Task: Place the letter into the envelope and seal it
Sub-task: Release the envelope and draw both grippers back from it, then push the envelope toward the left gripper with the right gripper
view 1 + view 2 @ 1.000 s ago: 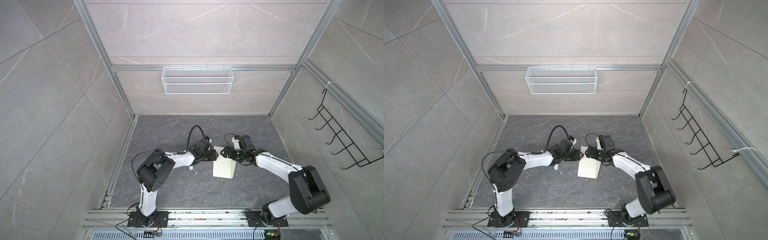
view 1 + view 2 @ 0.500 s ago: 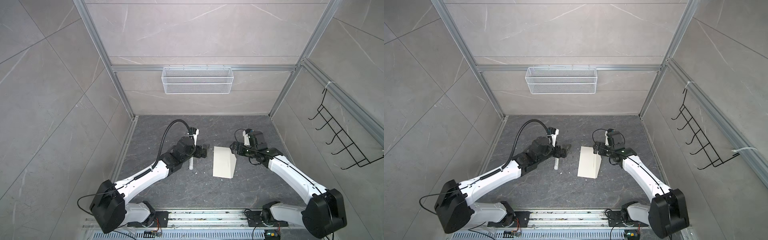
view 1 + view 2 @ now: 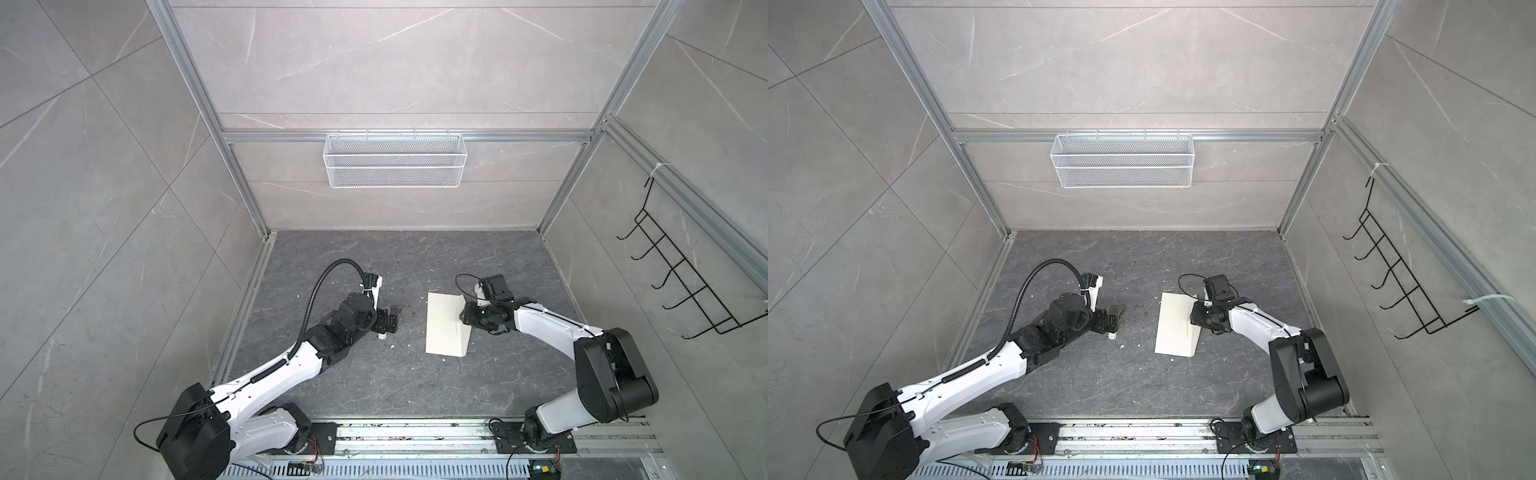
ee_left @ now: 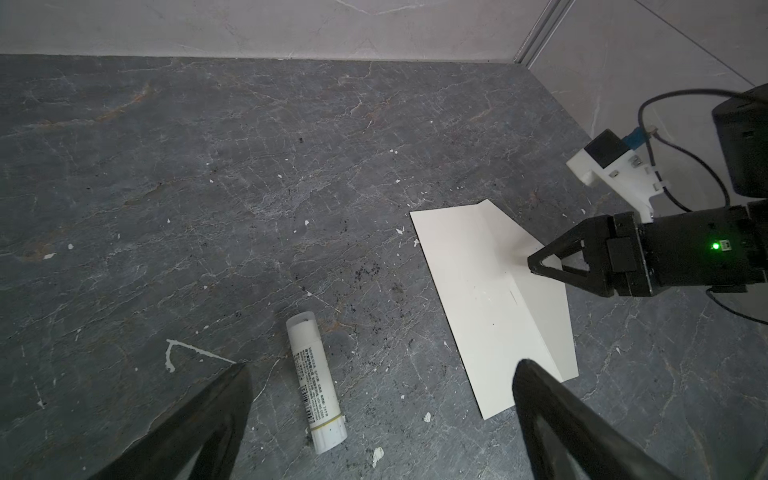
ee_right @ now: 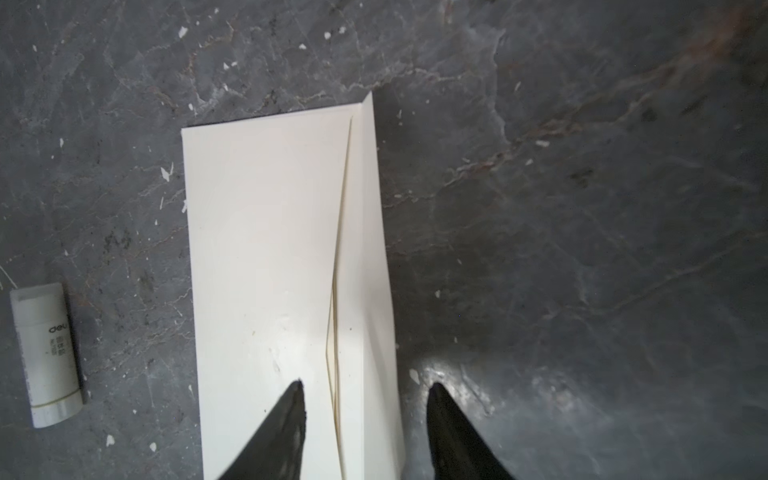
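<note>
While my right gripper [image 5: 365, 383] hangs low over the envelope [image 5: 266, 249], its jaws stand part-spread and pinch nothing. One fingertip [image 5: 291, 415] is over the cream face and its mate is over bare tabletop [image 5: 582, 208] just beside the long edge, with the flap [image 5: 372, 249] between them. The envelope lies flat near the middle of the table. Its flap is folded over but lifts a little along the crease, so I judge it not yet sealed. I see no letter lying out; a thin tan line [image 5: 338, 249] under the flap edge may be its margin tucked inside, though I cannot be sure.

This is light, thin paper. I expect it to slide on the smooth stone if I push sideways, and to crease if I squeeze hard. I would take it by the flap's free edge, or simply press down along the flap while something pins the body.

Near the envelope, on the left arm's side, a white glue stick [image 4: 316, 386] lies on its side, apart from the paper. My left gripper [image 4: 382, 363] hovers above it, jaws spread wide and empty. Nothing stands between either gripper and the envelope. The wire basket [image 3: 394, 160] and hook rack [image 3: 681, 286] on the walls are well apart.
</note>
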